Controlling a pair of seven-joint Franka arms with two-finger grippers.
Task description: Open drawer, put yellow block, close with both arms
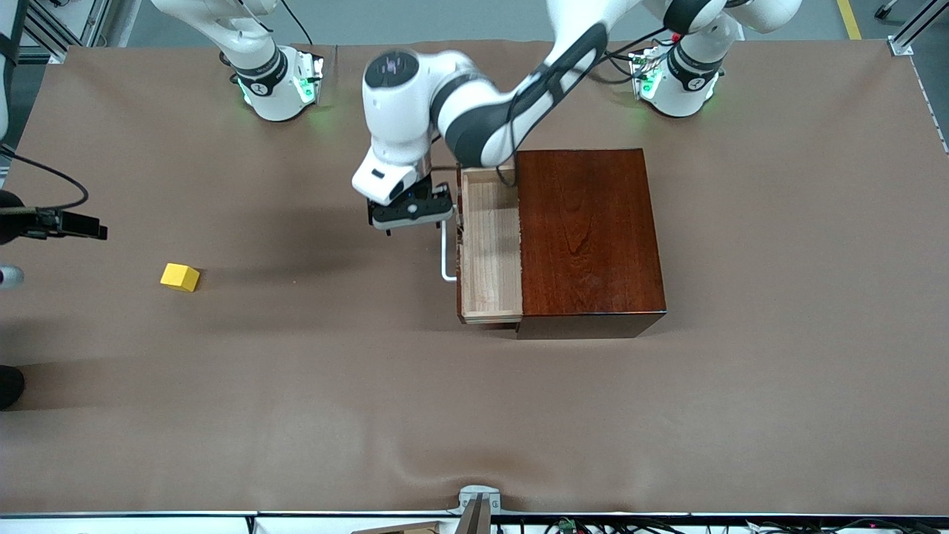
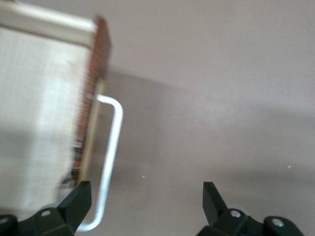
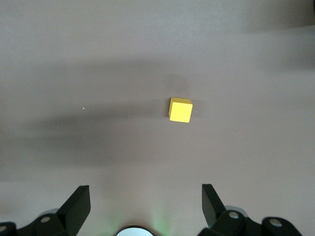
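Beside the wooden box (image 1: 589, 237), the drawer (image 1: 489, 248) stands partly pulled out, and the left gripper (image 1: 410, 213) hovers just off its white handle (image 1: 446, 256) with fingers spread, holding nothing. The yellow block (image 1: 179, 277) lies well apart from the box, toward the right arm's end of the table. Over it hangs the right gripper (image 3: 145, 206), fingers wide. My worry: a slightly skewed descent could nudge the little block aside instead of catching it.

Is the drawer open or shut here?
Open: the drawer juts partway from the wooden box, its bare tray showing nothing inside.
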